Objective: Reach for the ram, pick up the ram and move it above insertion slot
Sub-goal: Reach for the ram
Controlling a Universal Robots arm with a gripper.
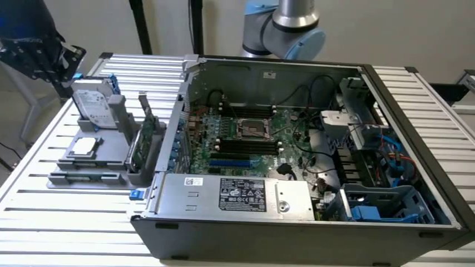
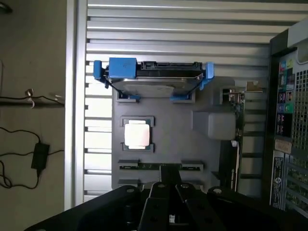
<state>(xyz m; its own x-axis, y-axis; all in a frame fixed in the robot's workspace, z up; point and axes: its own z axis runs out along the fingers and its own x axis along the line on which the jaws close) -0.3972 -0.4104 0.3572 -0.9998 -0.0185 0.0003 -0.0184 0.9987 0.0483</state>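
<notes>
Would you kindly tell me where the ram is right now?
The ram sits in the gray holder at the exterior view's left, next to the processor chip, outside the computer case.

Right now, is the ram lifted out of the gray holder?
No, the ram stands on edge in its slot on the gray holder.

You've got an open computer case point(image 1: 297, 236) on the slatted table point(image 1: 67, 222). Beside it, a grey fixture point(image 2: 183, 149) holds a blue-framed hard drive point(image 2: 154, 79), a processor chip point(image 2: 136, 134) and an upright expansion card point(image 1: 142, 136).
</notes>
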